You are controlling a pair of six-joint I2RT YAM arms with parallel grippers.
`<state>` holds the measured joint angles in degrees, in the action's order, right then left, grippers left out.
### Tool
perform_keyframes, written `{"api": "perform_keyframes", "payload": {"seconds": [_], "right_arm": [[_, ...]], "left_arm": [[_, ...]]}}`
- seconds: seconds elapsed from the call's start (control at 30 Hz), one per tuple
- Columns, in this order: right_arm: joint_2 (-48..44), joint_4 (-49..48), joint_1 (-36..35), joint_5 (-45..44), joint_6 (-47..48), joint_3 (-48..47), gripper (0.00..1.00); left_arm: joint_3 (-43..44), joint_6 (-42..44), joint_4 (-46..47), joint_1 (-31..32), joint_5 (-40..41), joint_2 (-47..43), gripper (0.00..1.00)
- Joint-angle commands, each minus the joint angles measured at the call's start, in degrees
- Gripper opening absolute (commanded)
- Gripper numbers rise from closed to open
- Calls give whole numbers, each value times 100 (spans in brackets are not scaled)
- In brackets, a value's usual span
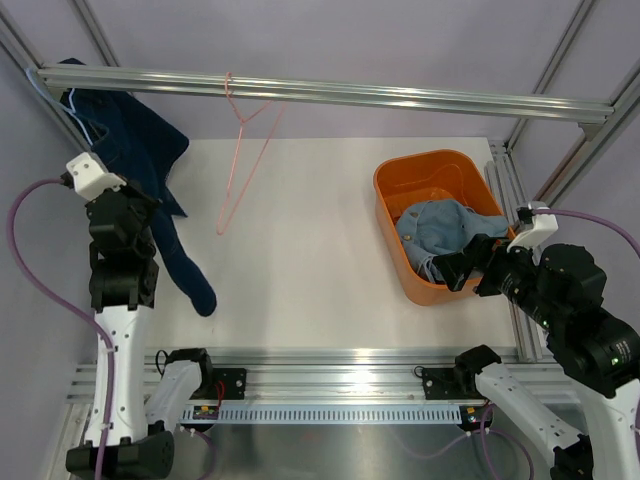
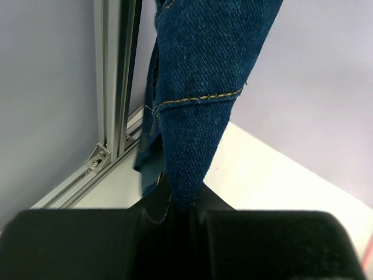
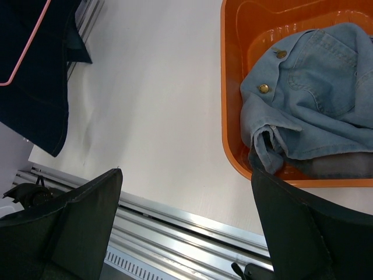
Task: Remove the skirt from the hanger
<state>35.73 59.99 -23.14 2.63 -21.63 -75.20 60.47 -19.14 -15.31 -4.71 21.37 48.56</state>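
My right gripper hangs above the table's right side with its fingers spread wide and nothing between them, just beside the orange bin, where a pale denim garment lies bunched. My left gripper is clamped on a fold of the dark denim skirt, which rises out of my fingers towards the left end of the rail; its lower end trails down to the table. Further back, the pink hanger dangles from the rail, apart from the skirt and seemingly bare. I judge the skirt is still on the light-blue hanger, so the step in hand is pulling it off. Next I need to hold my pinch, draw the cloth clear of the hanger and bring it down.
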Motion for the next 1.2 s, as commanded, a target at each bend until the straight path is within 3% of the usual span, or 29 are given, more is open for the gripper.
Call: {"api": "perform_keyframes", "payload": {"seconds": [0.0, 0.13, 0.27, 0.5, 0.63, 0.73, 0.8, 0.9, 1.03, 1.17], "right_arm": [[-4, 83, 20, 9, 106, -250, 99], [30, 83, 28, 105, 132, -179, 100], [268, -13, 20, 535, 220, -170, 100], [1128, -207, 28, 1704, 431, -468, 100], [1498, -101, 28, 1969, 607, -829, 99], [1613, -49, 28, 1934, 695, -1049, 99], [1692, -57, 28, 1960, 677, -1207, 100], [1718, -179, 28, 2083, 546, -1295, 99], [1666, -277, 28, 2180, 405, -1313, 99], [1578, -172, 28, 2084, 440, -1322, 99]], "left_arm": [[606, -257, 293, -39, -308, -547, 0], [563, -520, -348, -39, -676, -1109, 0], [641, -1082, -1786, -39, -1046, -1532, 0], [1808, -1540, -3749, -39, -1723, -1622, 0], [3371, -1655, -5460, -47, -1042, -1252, 0], [3752, -1620, -6069, -39, -408, -1243, 0], [3657, -1523, -6299, -48, -396, -1095, 0], [2500, -1523, -6004, -48, -1263, -1189, 0], [452, -2189, -4074, -48, -3308, -2049, 0], [-1096, -3262, -2663, -48, -4622, -2341, 0]]}}
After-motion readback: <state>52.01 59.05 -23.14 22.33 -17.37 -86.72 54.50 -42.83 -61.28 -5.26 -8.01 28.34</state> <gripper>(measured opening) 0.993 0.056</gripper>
